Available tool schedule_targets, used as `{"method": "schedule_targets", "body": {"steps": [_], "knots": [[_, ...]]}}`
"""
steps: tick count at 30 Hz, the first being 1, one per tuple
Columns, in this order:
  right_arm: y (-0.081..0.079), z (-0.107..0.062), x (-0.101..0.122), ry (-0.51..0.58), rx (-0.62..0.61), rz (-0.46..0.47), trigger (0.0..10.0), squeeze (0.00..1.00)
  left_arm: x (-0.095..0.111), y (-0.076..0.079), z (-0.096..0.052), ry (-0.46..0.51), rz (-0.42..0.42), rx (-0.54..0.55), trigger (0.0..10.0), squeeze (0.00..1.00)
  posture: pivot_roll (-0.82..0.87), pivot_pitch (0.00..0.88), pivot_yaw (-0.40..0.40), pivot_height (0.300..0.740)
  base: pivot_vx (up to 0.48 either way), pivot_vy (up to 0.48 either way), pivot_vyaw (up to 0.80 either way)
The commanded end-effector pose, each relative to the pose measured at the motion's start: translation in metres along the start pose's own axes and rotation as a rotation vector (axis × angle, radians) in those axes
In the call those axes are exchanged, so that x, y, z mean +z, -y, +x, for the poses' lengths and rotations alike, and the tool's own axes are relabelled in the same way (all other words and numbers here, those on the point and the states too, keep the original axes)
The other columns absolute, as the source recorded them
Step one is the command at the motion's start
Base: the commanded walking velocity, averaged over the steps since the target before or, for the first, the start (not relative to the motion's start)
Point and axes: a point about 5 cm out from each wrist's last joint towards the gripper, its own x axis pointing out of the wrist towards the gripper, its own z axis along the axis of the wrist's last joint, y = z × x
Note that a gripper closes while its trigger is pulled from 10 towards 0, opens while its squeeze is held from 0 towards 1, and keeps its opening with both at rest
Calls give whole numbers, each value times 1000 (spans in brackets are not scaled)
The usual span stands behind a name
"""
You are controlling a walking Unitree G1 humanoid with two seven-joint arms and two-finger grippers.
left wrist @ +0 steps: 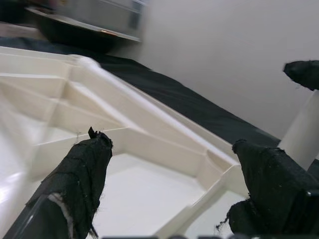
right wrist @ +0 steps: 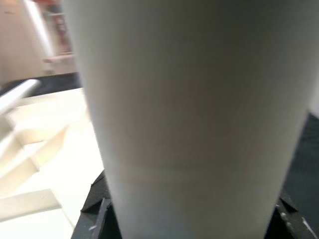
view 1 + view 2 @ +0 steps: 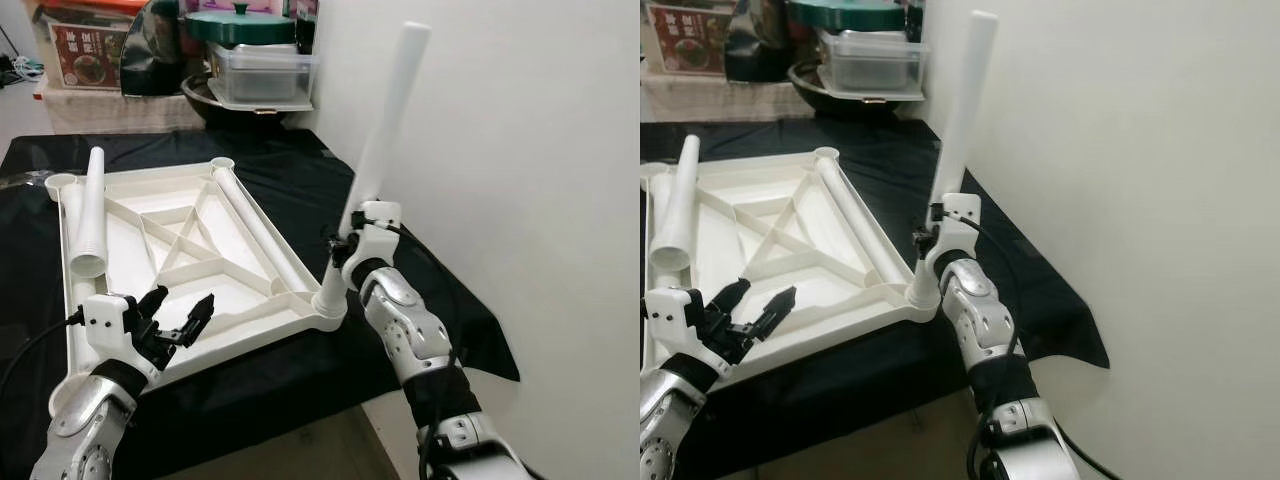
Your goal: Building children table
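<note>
Black cloth (image 3: 300, 180) — right gripper (image 3: 345, 243) clamps leg (image 3: 385, 140), tilted upward.

Cream-white tabletop (image 3: 190, 250) and legs (image 3: 380, 150), plain black cloth (image 3: 290, 180), black claw fingers (image 3: 200, 315).

A plain white wall (image 3: 520, 150) rises beside a black-draped table (image 3: 290, 170).
</note>
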Motion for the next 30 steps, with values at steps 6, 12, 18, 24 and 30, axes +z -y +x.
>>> {"method": "schedule_targets", "body": {"steps": [6,12,18,24,30], "knots": [[-44,-7,-3,-32,443,147,10000,725,-1,5,2,0,-6,-24,10000,0,152,0,-138,740,0,0,0],[-77,-40,12,-41,973,75,10000,0,0,4,3,3,-6,-21,10000,0,152,0,-138,740,0,0,0],[-82,-56,6,-85,1135,7,10000,0,0,4,3,4,-6,-21,10000,0,156,0,-142,740,0,0,0],[-49,-4,-8,-98,544,-36,0,0,1,4,3,7,-7,-18,10000,0,160,0,-146,740,0,0,0],[17,2,-20,-172,-121,-53,0,0,1,5,2,7,-10,-22,10000,0,155,0,-143,740,0,0,0]]}}
